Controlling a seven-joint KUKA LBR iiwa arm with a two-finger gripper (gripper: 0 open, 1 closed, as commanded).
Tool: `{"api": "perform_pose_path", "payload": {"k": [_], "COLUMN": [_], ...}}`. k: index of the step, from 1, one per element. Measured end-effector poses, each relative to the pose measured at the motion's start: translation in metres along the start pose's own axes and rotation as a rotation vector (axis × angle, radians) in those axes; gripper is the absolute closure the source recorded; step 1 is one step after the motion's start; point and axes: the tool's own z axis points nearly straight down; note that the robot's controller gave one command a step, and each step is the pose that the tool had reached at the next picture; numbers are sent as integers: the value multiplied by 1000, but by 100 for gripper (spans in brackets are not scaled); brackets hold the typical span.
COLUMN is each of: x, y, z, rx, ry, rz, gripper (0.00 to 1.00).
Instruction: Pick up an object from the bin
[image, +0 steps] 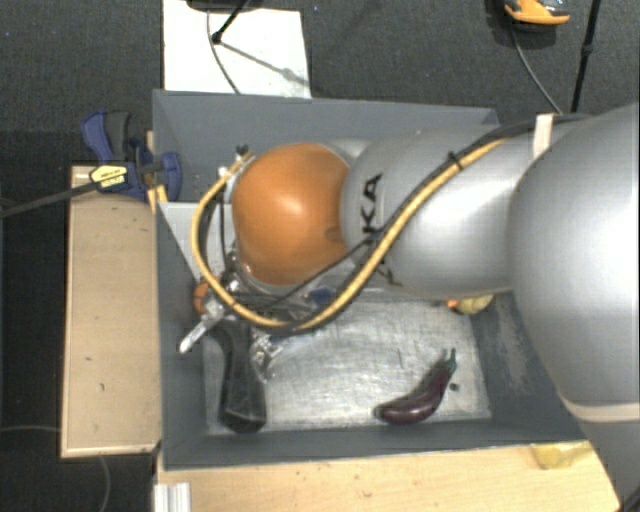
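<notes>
- So, camera view, looking down: the grey bin (330, 115) is mostly covered by the arm (470, 220), which comes in from the right, with its orange cover (288, 212) over the bin's left half.
- Right below that cover the gripper (236, 338) is low in the left part of the bin, near the left wall. Honestly can't tell if it's released or clenched on anything, since the cover and a yellow cable (400, 222) looped around the wrist hide too much.
- Closest thing to it is a long black object (241, 390) lying along the left wall, running toward the front-left corner. The gripper is just above its far end, and I can't tell whether they touch.
- A dark purple eggplant (416, 394) lies tilted on the bare floor toward the front right, well apart from the gripper.
- A small yellow thing (470, 304) peeks out from under the arm near the right side, too hidden to identify.
</notes>
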Motion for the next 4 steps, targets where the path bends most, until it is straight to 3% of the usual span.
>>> {"api": "perform_pose_path", "payload": {"k": [1, 2, 4], "x": [-32, -35, -33], "y": [-31, -30, -30], "z": [58, 72, 68], "rx": [3, 2, 0], "ry": [-3, 9, 10], "rz": [-416, -554, -552], "gripper": [0, 100, 100]}}
